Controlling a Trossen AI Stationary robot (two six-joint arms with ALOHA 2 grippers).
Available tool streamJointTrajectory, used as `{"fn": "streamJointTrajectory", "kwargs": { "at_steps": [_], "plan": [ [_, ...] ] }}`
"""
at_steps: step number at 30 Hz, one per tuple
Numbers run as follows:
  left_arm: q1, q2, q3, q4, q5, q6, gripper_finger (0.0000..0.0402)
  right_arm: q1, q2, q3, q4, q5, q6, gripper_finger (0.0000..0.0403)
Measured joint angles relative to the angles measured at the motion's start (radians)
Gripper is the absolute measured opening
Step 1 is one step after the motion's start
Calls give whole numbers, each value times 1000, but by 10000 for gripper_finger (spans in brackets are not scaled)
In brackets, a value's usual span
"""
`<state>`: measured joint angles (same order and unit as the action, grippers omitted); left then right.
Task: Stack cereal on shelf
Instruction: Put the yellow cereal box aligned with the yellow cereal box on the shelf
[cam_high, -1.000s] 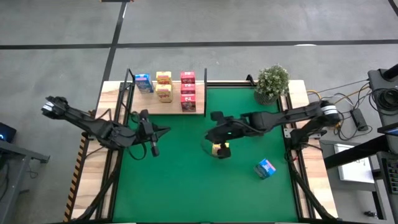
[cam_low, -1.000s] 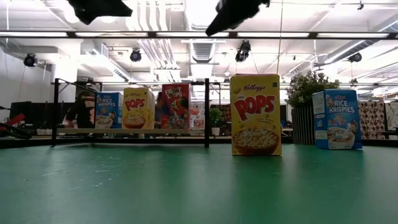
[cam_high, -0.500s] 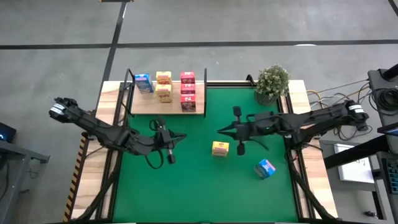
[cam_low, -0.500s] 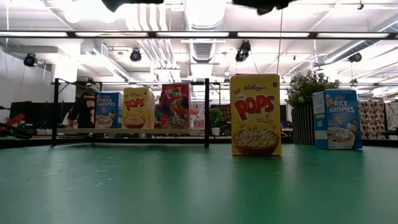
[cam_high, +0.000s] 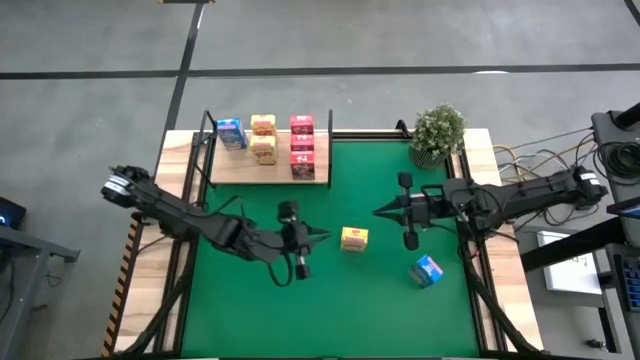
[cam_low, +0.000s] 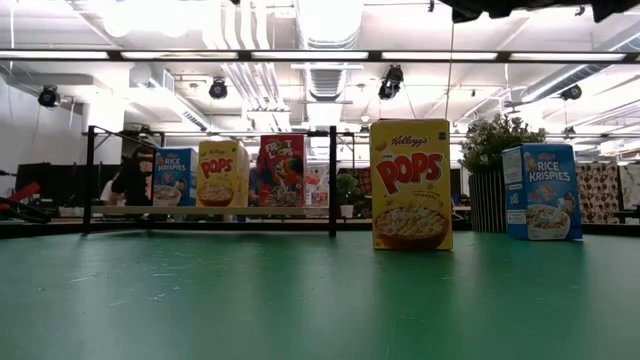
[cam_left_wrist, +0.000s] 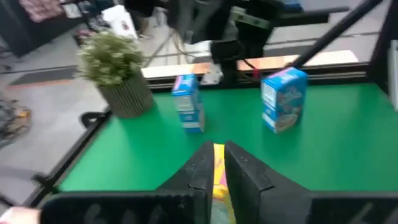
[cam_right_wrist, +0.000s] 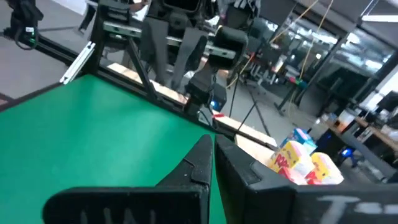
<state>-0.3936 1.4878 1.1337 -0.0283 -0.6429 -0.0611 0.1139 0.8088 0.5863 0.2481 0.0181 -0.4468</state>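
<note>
Cereal boxes (cam_high: 263, 138), small printed cardboard, stand in a row on the light-wood shelf (cam_high: 268, 170) at the green mat's (cam_high: 250, 310) far-left corner: blue, yellow, magenta. From above, a loose yellow box (cam_high: 354, 238) stands mid-mat between the left gripper (cam_high: 322, 237) and right gripper (cam_high: 381, 211); a blue box (cam_high: 428, 270) lies nearer the right edge. At table level, the yellow Pops box (cam_low: 410, 197) stands upright. Each wrist view shows its own dark fingers (cam_left_wrist: 202, 169) (cam_right_wrist: 200, 163) narrowed to a slit, holding nothing.
</note>
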Motion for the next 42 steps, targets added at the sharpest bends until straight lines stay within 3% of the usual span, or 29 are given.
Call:
{"fn": "streamJointTrajectory", "kwargs": {
  "at_steps": [14,18,21,26,30,42],
  "plan": [
    [104,264,231,-127,40,19,200,0,-189,-94,14,-27,-18,9],
    [150,316,287,-177,190,40,229,0,-222,-102,2,-26,-18,9],
    [189,345,318,-182,340,71,243,0,-241,-101,-19,-26,-18,9],
    [248,361,338,-247,432,106,250,0,-249,-101,-28,-26,-18,9],
    [278,361,307,-175,623,102,249,0,-252,-101,-34,-26,-22,9],
    [304,370,185,26,628,52,249,-1,-250,-101,-34,-19,-37,9]
  ]
}}
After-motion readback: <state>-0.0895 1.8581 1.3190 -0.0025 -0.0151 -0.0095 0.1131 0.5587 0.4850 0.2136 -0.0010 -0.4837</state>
